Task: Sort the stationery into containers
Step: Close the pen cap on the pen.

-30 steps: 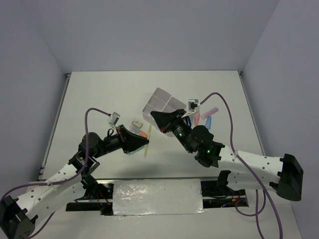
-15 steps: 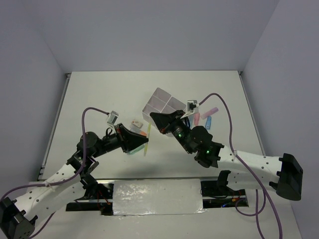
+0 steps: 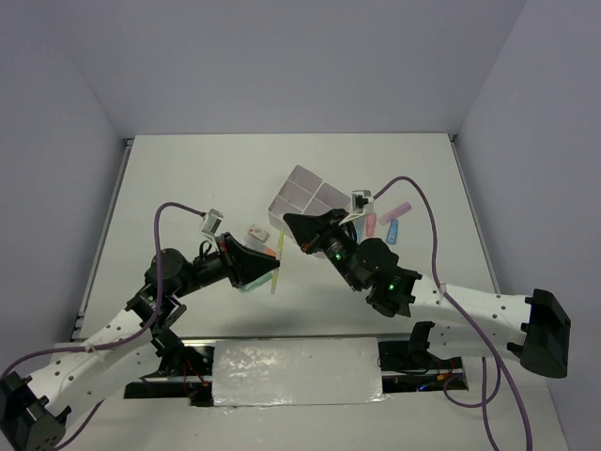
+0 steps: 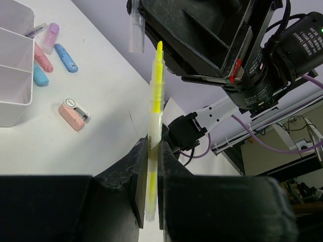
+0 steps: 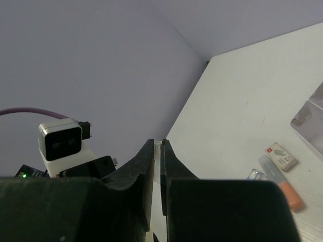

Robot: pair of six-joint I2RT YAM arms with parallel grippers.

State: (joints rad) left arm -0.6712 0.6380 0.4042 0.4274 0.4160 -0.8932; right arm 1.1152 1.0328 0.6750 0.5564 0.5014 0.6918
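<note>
From above, I am holding my left tool [image 3: 274,267] over the tabletop [image 3: 188,188], near of the white box [image 3: 302,183], while my right tool [image 3: 289,219] is hovering at the box's near corner. The compartments that are showing are looking bare, and a blue highlighter [image 3: 392,230] and a pink highlighter [image 3: 401,208] are lying loose to the box's right, so I am judging the sort barely begun

On my left wrist camera, my left tool is gripping the yellow pen [image 4: 155,96] upright, clear of the tabletop. The pink stapler [image 4: 74,114] is lying unsorted beside the box, and the yellow pen's clear cap is hanging from my right tool

On my right wrist camera, the jaws are nearly together on that clear cap; the eraser [image 5: 281,155] and the orange highlighter [image 5: 288,194] are waiting on the tabletop
</note>
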